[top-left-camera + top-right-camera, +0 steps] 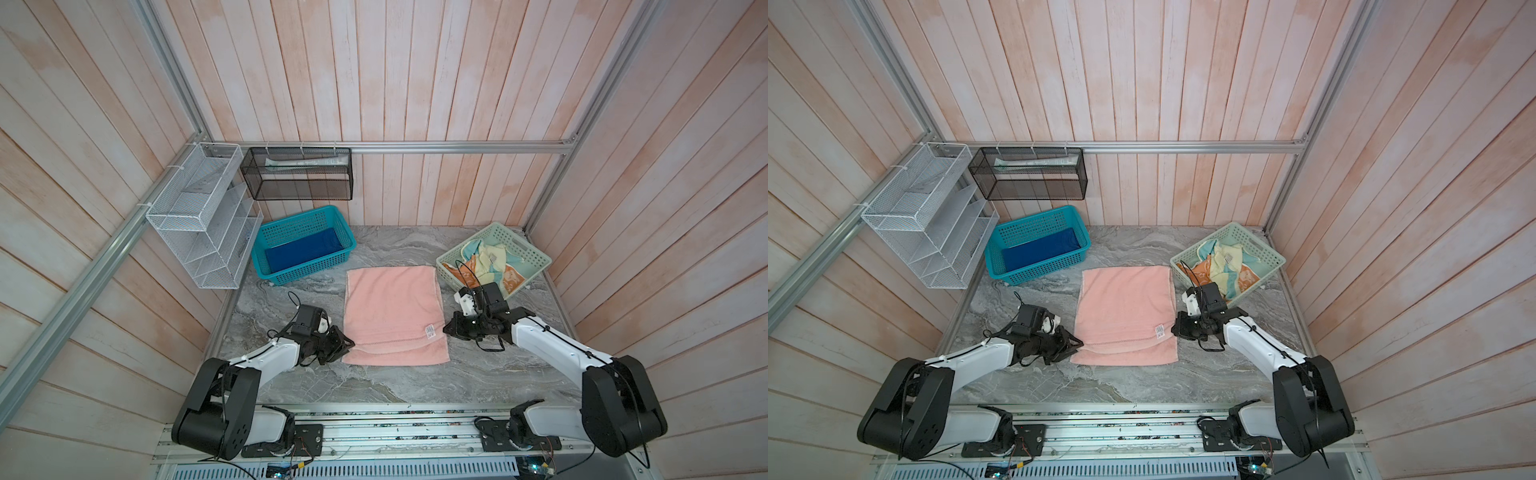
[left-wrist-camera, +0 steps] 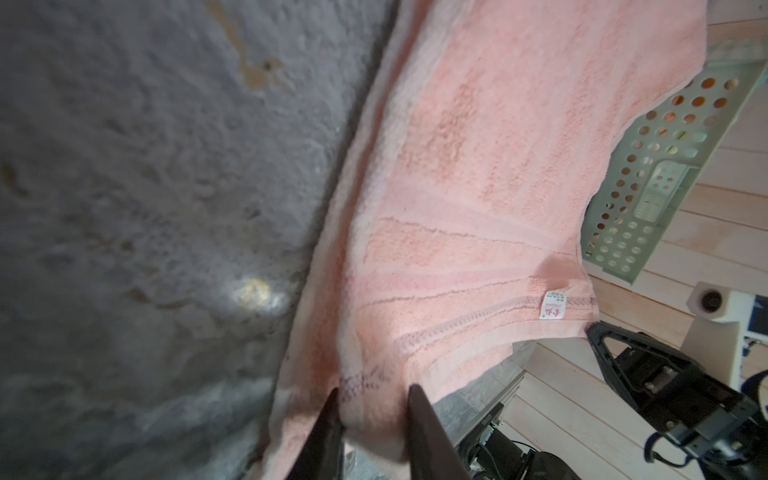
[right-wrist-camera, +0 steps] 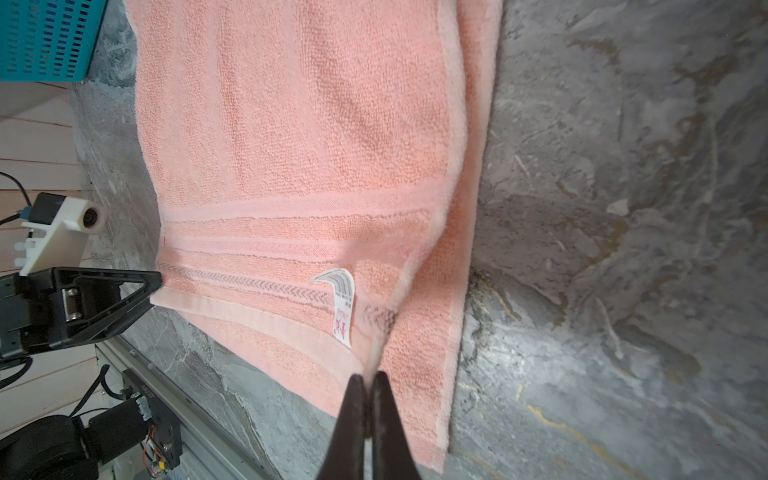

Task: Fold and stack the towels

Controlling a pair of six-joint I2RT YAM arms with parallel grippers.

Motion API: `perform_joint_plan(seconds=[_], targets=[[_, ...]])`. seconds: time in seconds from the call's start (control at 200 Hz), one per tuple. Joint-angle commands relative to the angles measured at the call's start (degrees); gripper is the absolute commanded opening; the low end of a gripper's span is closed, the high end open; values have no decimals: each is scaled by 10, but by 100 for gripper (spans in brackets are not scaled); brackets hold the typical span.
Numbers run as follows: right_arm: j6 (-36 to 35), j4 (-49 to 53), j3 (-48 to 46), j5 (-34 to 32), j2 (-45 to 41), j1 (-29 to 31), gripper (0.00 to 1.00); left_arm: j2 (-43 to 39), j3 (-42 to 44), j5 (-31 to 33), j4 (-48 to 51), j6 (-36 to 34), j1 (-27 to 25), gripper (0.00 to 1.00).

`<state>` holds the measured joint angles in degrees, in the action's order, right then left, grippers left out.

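A salmon pink towel [image 1: 392, 316] [image 1: 1125, 311] lies flat mid-table, folded in half, its white tag [image 1: 430, 331] facing up. My left gripper [image 1: 347, 347] [image 2: 374, 395] is at the towel's near left corner, fingers closing on a bunch of the hem. My right gripper [image 1: 446, 328] [image 3: 370, 376] is shut on the right edge beside the tag [image 3: 343, 307]. A blue towel [image 1: 305, 249] lies flat in the teal basket [image 1: 299, 220]. A pale yellow and teal towel [image 1: 490, 259] and an orange towel [image 1: 511, 278] lie crumpled in the pale green tray [image 1: 532, 253].
The teal basket stands at the back left and the green tray at the back right, close behind my right wrist. A white wire rack [image 1: 199, 216] and a black mesh basket [image 1: 297, 174] hang on the walls. An aluminium rail [image 1: 374, 432] runs along the table's front.
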<state>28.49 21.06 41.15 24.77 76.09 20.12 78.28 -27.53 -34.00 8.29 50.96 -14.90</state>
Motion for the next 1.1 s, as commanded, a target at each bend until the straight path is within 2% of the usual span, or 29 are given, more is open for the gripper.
perform_joint_plan(seconds=[0.0, 0.12, 0.535, 0.655, 0.825, 0.92, 1.02, 1.095], targets=[[2, 3, 1, 7, 0, 2, 0, 11, -10, -5, -21, -4, 1, 17], [3, 6, 2, 7, -6, 3, 0, 5, -19, -1, -14, -9, 5, 0], [24, 84, 69, -8, -75, 4, 0, -79, -130, 22, 159, -101, 47, 0], [56, 82, 39, -4, -110, 18, 0, -95, -109, 12, 164, -102, 49, 0], [114, 12, -74, 29, -125, 47, 0, -84, -21, -29, 98, -72, 49, 0], [126, -9, -112, 44, -114, 54, 0, -70, 7, -39, 87, -69, 48, 13], [107, 29, -106, 33, -116, 55, 16, -77, 8, -28, 118, -82, 48, 32], [92, 63, -88, 7, -125, 54, 32, -90, -4, -1, 147, -95, 49, 38]])
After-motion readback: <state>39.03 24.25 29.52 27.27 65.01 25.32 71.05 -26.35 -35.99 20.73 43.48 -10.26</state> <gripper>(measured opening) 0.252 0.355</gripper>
